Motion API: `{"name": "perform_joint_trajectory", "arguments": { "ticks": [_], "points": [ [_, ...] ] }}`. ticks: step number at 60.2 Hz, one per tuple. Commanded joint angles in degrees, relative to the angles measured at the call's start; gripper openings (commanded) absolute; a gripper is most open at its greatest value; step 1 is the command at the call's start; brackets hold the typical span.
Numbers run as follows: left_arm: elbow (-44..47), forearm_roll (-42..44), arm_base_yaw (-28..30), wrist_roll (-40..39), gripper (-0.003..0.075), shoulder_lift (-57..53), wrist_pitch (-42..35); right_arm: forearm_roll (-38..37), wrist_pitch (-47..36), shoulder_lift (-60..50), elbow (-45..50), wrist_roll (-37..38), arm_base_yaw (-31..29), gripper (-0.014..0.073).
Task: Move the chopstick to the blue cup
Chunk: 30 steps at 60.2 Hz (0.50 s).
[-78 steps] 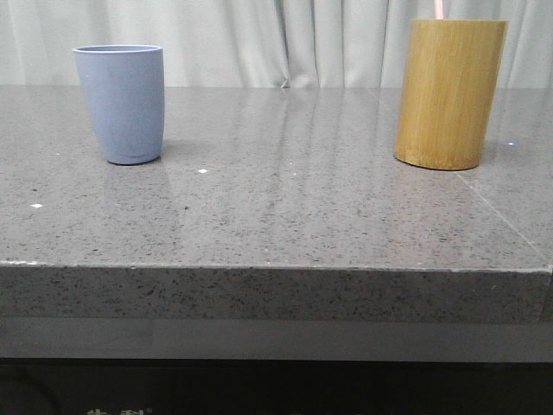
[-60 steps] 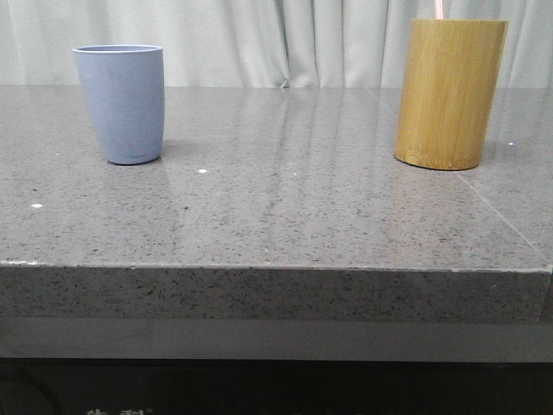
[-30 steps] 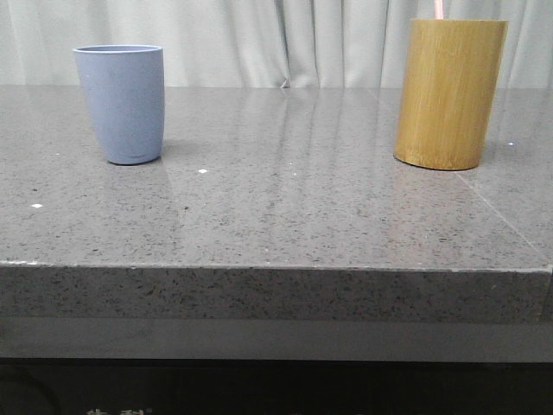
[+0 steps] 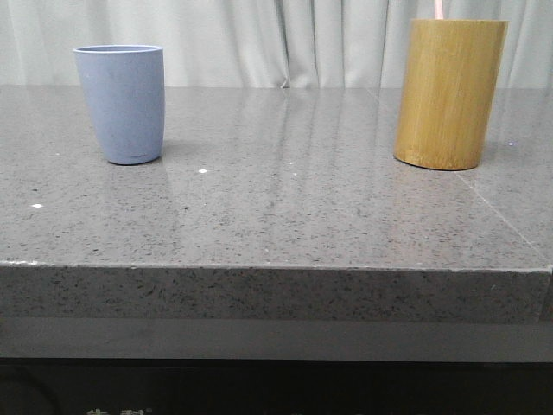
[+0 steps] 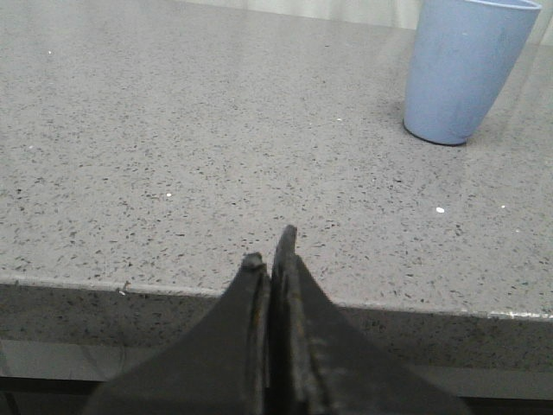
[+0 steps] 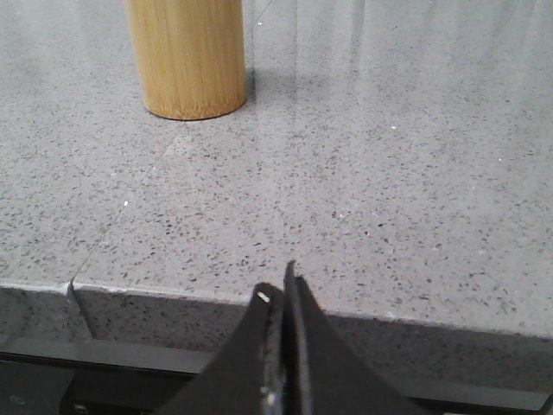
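Across the grey speckled stone counter (image 4: 285, 216), the objects stand far apart. Toward the far right corner stands the bamboo cylinder (image 4: 449, 93), upright, with the pale pink chopstick (image 4: 439, 9) poking up from its mouth. Toward the far left corner stands the blue cup (image 4: 121, 104), upright and smaller than the cylinder. Just off the counter's near edge, the left claw (image 5: 272, 251) has its fingers pressed together on nothing, and the right claw (image 6: 278, 290) is likewise pressed together with nothing between.
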Motion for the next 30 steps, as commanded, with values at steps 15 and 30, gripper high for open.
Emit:
{"name": "perform_joint_trajectory", "arguments": {
  "ticks": [15, 30],
  "points": [
    [0.5, -0.49, 0.08, -0.44, -0.0019, -1.35, -6.46, -0.21, -5.22, -1.17, -0.24, -0.24, -0.45, -0.0068],
    [0.5, 0.78, 0.08, -0.44, -0.0019, -1.35, -11.52, -0.21, -8.99, -1.17, -0.29, -0.24, -0.45, -0.0068]
  ]
}}
